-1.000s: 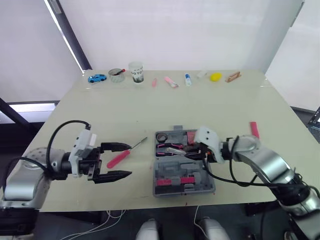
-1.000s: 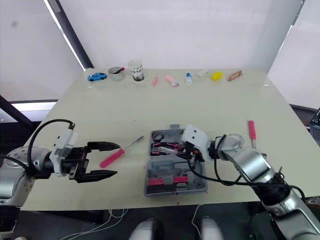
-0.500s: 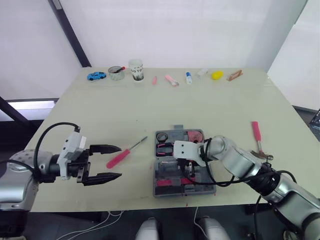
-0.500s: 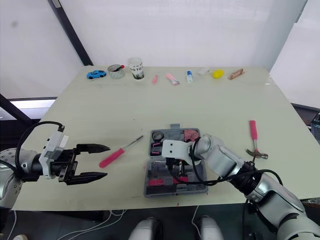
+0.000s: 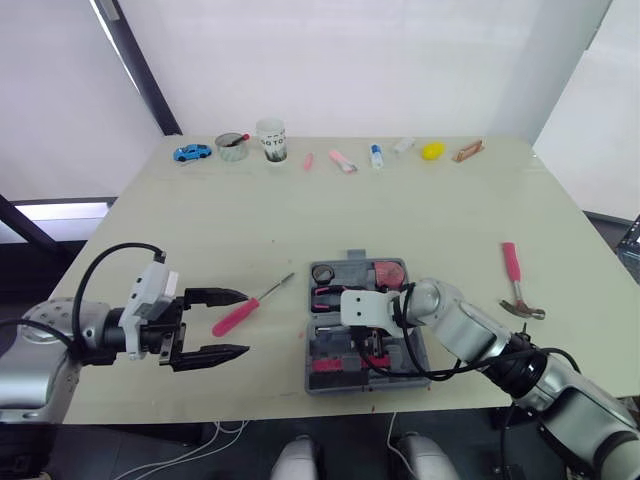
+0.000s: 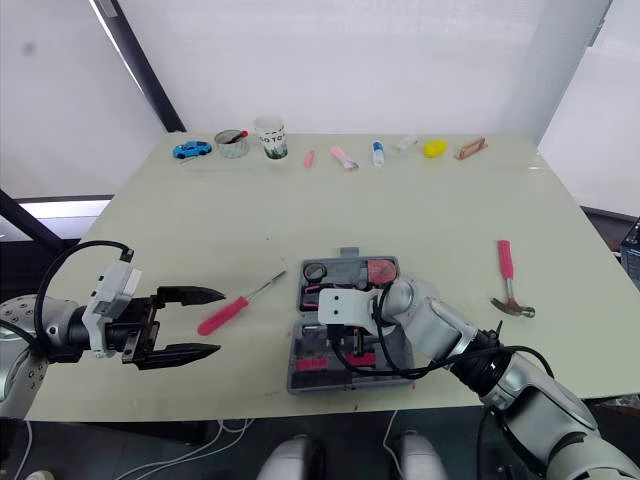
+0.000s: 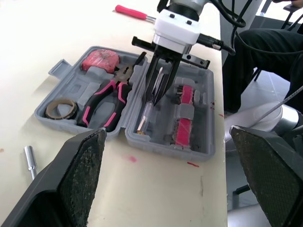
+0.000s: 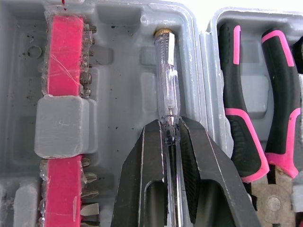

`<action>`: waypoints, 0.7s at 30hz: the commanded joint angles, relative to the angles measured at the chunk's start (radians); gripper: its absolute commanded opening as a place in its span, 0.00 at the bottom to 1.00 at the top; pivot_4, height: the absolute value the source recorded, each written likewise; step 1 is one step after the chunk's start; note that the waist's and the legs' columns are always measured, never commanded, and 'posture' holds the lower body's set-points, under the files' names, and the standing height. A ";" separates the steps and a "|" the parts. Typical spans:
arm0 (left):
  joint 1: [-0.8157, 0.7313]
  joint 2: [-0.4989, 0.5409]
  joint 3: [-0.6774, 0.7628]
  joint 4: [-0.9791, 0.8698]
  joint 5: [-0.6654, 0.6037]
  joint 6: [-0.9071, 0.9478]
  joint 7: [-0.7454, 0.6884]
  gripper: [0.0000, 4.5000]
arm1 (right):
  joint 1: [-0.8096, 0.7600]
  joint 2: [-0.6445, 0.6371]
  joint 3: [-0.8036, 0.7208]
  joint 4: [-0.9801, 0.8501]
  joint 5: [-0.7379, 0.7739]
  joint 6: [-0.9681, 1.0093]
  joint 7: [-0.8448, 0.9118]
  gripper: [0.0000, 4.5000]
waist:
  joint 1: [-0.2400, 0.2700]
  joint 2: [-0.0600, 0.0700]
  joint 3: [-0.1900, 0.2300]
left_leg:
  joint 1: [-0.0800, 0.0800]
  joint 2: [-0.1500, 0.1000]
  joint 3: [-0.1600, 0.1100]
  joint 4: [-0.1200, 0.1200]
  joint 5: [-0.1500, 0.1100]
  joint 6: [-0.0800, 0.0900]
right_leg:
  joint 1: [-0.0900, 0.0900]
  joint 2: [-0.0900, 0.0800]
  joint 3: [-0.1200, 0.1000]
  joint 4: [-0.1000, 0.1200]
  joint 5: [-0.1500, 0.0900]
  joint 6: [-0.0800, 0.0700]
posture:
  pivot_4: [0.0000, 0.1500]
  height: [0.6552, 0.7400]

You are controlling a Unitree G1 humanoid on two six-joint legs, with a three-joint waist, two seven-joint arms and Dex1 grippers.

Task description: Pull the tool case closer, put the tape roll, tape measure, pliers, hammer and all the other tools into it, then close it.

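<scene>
The grey tool case [image 5: 350,384] lies open at the table's front centre. Its far half holds the tape roll [image 7: 60,108], the red tape measure [image 7: 100,60] and the pink-handled pliers [image 7: 106,101]. My right gripper [image 8: 170,126] is shut on a clear tester screwdriver [image 8: 168,80], low over the near half beside the pink bit strips [image 8: 64,56]. My left gripper [image 6: 218,321] stands open left of the case, its fingertips by the handle of the pink screwdriver [image 5: 236,317] lying on the table. The pink-handled hammer [image 5: 513,270] lies to the right of the case.
Along the table's far edge stand a blue toy car [image 5: 194,154], a small bowl [image 5: 233,148], a cup [image 5: 271,142], a few small pink items [image 5: 340,162] and a yellow object [image 5: 431,152]. The table's front edge runs just in front of the case.
My right gripper has swung from the case's far half to its near half, carrying the clear tester down into it. The left gripper has stayed open and barely moved.
</scene>
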 commanded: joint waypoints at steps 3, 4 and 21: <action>0.014 -0.001 0.025 -0.031 -0.020 0.005 0.005 1.00 | 0.017 0.005 -0.045 -0.023 -0.030 -0.077 -0.025 0.57 | 0.001 0.000 0.000 | 0.000 0.000 0.000 0.000 0.000 0.000 | 0.000 0.000 0.000 0.000 0.000 0.000 | 1.00 1.00; 0.015 -0.001 0.024 -0.031 -0.019 0.004 0.002 1.00 | 0.017 0.001 -0.047 -0.024 -0.040 -0.087 -0.030 0.57 | 0.001 0.000 0.000 | 0.000 0.000 0.000 0.000 0.000 0.000 | 0.000 0.000 0.000 0.000 0.000 0.000 | 1.00 1.00; 0.013 -0.013 0.012 -0.017 -0.013 -0.005 -0.007 1.00 | 0.082 -0.012 -0.145 -0.113 -0.002 -0.059 0.015 0.10 | 0.002 -0.001 0.000 | 0.000 0.000 0.000 0.001 0.000 0.000 | 0.000 0.000 0.000 0.000 0.000 0.000 | 1.00 1.00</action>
